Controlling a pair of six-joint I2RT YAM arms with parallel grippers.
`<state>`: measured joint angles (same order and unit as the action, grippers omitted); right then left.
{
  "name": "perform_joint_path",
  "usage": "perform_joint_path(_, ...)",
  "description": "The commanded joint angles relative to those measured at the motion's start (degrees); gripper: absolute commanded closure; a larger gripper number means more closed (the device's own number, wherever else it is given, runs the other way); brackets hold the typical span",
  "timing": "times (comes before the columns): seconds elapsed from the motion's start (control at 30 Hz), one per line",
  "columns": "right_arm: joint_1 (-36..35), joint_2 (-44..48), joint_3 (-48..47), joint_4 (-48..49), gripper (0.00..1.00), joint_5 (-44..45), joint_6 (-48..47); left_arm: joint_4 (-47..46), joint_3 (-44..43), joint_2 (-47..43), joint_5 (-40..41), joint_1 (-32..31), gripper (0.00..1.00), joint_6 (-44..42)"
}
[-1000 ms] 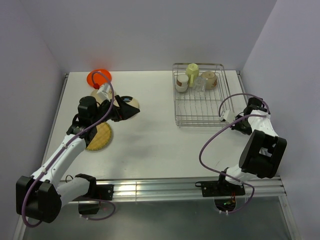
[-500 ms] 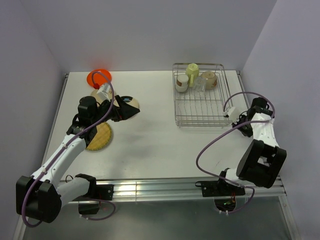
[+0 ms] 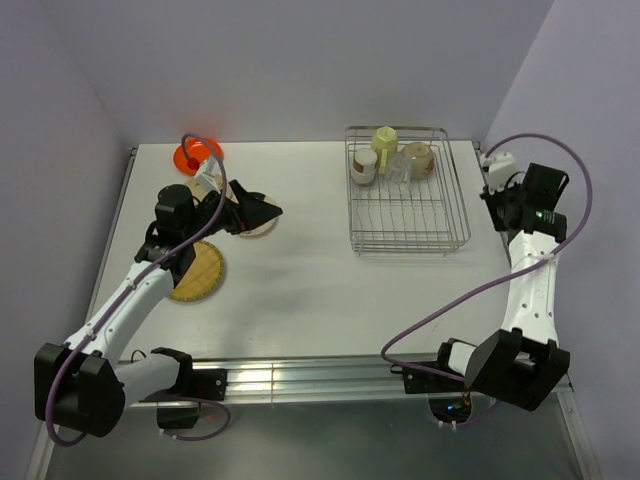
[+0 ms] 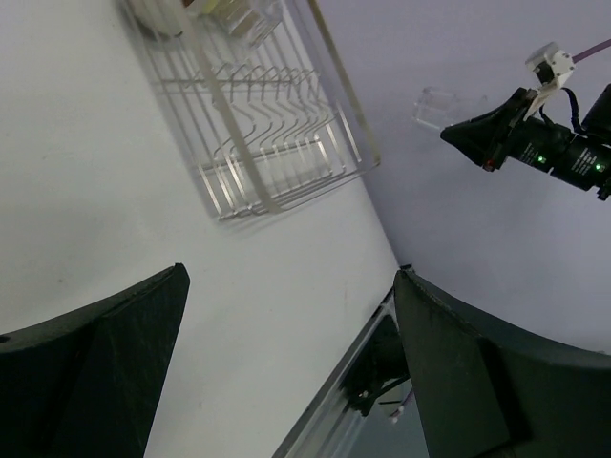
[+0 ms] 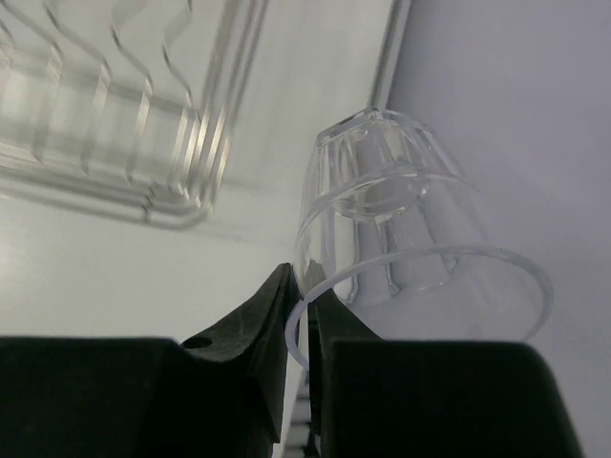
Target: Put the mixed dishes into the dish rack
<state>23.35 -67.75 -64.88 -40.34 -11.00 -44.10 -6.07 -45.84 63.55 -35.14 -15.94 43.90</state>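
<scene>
The right pincer (image 5: pixel 304 286) pinches the clear glass (image 5: pixel 401 219) by a thin arc of rim, raised to the right of the dish rack (image 3: pixel 410 247). Risk: on so slight a hold, the glass may pivot or slip. The left pincer (image 4: pixel 291 277) is spread and empty.

Right pincer (image 5: pixel 304 298) risen from table's right edge toward far right corner, clear glass (image 5: pixel 382 215) lifted along by its rim, left pincer (image 3: pixel 270 212) nudged toward far edge.
</scene>
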Motion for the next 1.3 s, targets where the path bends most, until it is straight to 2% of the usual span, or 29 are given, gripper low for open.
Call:
perform_joint_path(0.0,-1.9,2.5,-8.8,4.9,1.0,-11.9,13.5,-9.1,-3.3,0.9,-2.8,0.0,0.04,7.0)
perform_joint_path(0.1,-3.3,3.1,-12.1,9.2,1.0,-25.3,21.1,-12.8,-4.7,3.0,-3.2,0.0,0.03,13.3)
perform_joint_path(0.2,-7.1,6.5,-8.2,23.3,1.0,-33.6,26.1,-16.4,-6.8,5.3,-4.6,-0.1,0.02,17.9)
perform_joint_path(0.23,-10.3,8.7,-6.5,32.1,1.0,-35.6,26.3,-17.8,-7.1,6.1,-4.9,-0.1,0.02,19.0)
perform_joint_path(0.3,-13.6,10.8,-0.5,41.1,1.0,-42.2,27.0,-21.5,-8.0,6.8,-5.2,-0.1,0.02,22.0)
perform_joint_path(0.33,-15.5,11.7,1.4,49.9,1.0,-44.3,26.8,-22.8,-8.1,7.1,-5.2,-0.1,0.02,22.9)
perform_joint_path(0.4,-21.5,13.3,4.9,55.6,1.0,-47.5,24.4,-26.3,-8.3,7.8,-5.1,-0.1,0.02,25.5)
perform_joint_path(0.43,-26.6,12.9,4.3,54.7,1.0,-47.4,22.8,-28.1,-8.0,8.2,-4.9,-0.1,0.02,26.7)
perform_joint_path(0.53,-33.7,11.3,2.0,49.1,1.0,-42.2,14.1,-35.3,-5.5,8.4,-3.4,-0.5,0.01,33.5)
perform_joint_path(0.57,-35.8,10.6,2.6,49.9,1.0,-40.4,12.9,-40.2,-4.0,8.5,-2.8,-0.8,0.01,37.3)
perform_joint_path(0.7,-44.4,8.2,3.9,54.4,1.0,-36.3,10.3,-45.8,-1.9,8.2,-0.1,-2.0,0.01,41.4)
perform_joint_path(0.77,-46.5,6.1,2.9,54.5,1.0,-34.5,11.4,-46.6,-1.4,7.4,0.7,-2.3,0.01,41.2)
perform_joint_path(0.97,-54.7,3.1,5.2,64.9,1.0,-23.6,17.3,-49.8,2.5,4.0,5.1,-3.1,0.01,38.1)
perform_joint_path(1.1,-60.8,1.3,7.3,70.2,1.0,-11.7,15.7,-50.7,3.7,2.5,10.9,-5.6,0.01,34.1)
perform_joint_path(1.27,-67.7,-1.8,9.1,76.3,1.0,-3.0,11.7,-50.1,0.2,5.5,14.0,-8.5,0.01,31.2)
